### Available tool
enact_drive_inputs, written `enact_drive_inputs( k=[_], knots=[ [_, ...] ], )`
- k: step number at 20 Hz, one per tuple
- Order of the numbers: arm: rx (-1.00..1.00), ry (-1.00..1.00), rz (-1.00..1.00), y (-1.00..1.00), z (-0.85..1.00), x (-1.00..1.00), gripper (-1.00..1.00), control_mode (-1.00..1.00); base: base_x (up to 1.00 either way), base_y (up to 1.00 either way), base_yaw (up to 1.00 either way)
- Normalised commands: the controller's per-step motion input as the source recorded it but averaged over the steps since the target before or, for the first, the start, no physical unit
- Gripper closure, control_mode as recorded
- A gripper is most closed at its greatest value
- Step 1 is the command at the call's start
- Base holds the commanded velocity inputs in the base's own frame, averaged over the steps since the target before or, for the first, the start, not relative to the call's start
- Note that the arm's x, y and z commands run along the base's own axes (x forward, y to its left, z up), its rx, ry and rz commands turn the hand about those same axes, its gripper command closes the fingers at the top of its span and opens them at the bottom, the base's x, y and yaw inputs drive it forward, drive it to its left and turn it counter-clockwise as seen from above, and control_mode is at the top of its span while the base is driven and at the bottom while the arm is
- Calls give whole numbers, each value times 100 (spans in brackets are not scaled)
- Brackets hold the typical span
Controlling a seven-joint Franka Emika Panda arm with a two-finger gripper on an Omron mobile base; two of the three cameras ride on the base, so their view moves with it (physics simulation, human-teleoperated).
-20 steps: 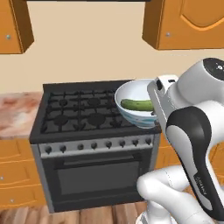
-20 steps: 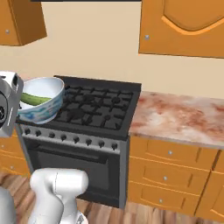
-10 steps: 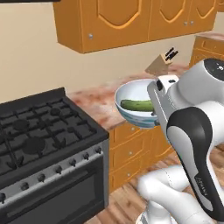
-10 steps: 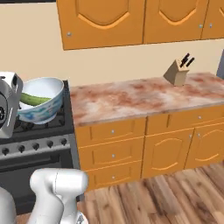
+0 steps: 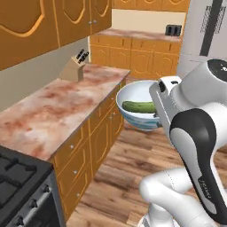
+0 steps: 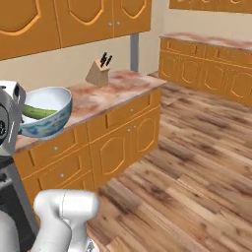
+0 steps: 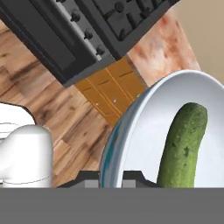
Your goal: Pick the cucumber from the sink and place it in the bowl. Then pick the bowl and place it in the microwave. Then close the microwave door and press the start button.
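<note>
swung round with the base since a second ago: stove (image 5: pixel 17 186) now at the lower left edge, marbled table (image 5: pixel 66 106) with knife block (image 5: pixel 73 67) ahead, wood floor (image 6: pixel 197 167) beyond. carried high off the table, bowl (image 5: pixel 138 111) with cucumber (image 5: pixel 138 106) lying inside. hand (image 7: pixel 111 180) clamped on the bowl's rim, one dark finger on each side of the wall. grey fridge (image 5: pixel 205 31) at upper right.

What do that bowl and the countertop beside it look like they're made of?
The bowl looks like glazed ceramic: glossy white inside, pale blue-grey outside, though smooth plastic is possible. The countertop looks like polished stone, perhaps marble or granite, judging by its mottled reddish-brown and cream veining.
</note>
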Motion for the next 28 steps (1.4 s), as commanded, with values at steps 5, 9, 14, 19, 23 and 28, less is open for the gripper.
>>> enact_drive_inputs(
  k=[5,9,14,19,23,28],
  knots=[
    [0,0,0,0,0,0,100,100,19,-33,-78],
    [0,0,0,0,0,0,100,100,92,-22,-49],
    [0,0,0,0,0,0,100,100,100,-6,-28],
    [0,0,0,0,0,0,100,100,100,-6,-25],
    [0,0,0,0,0,0,100,100,100,-6,-24],
    [0,0,0,0,0,0,100,100,100,0,-21]
  ],
)
